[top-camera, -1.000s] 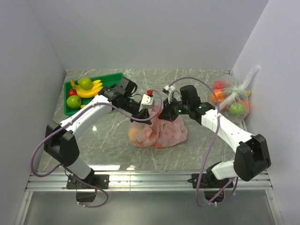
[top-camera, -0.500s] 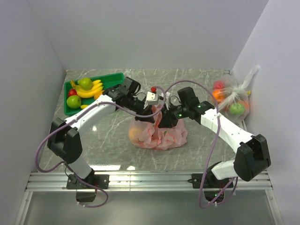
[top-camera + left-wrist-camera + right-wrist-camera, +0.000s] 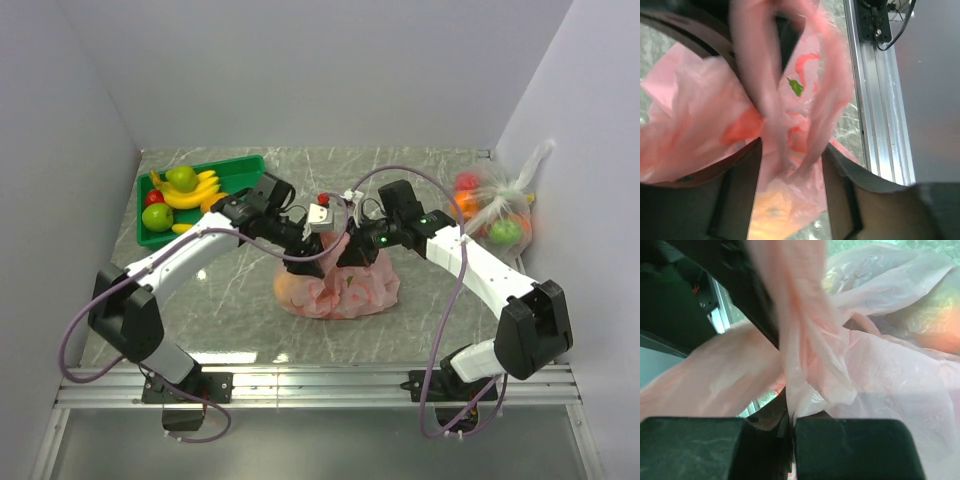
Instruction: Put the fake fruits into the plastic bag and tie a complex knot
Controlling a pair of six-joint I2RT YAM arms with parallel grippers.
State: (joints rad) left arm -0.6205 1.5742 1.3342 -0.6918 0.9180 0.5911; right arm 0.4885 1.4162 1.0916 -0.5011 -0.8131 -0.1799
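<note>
So the plastic bag sits pretty much dead center on the desk, right between the two arms. It's thin, crinkly, see-through pink, slumped into a low lumpy heap. You can see an orange fruit glowing through the left side of it. From the left wrist view the same sort of orange-yellow blob shows through the film, plus red patches and a tiny green leaf shape.

The handles are pulled up off the heap and stretched into ropey strands that cross over each other. It looks twisted, but I honestly can't tell if it's a proper knot.

The right gripper has its jaws pressed together on a pinch of the pink film, which fans out right above them. The left gripper has its jaws spread apart, with two pink strands running through the gap. In the overhead view both grippers meet just above the bag's top.

At the back left of the desk there's a green tray holding bananas, green apples and a red fruit. A clear bag of fruit is at the far right, well apart from the pink one.
</note>
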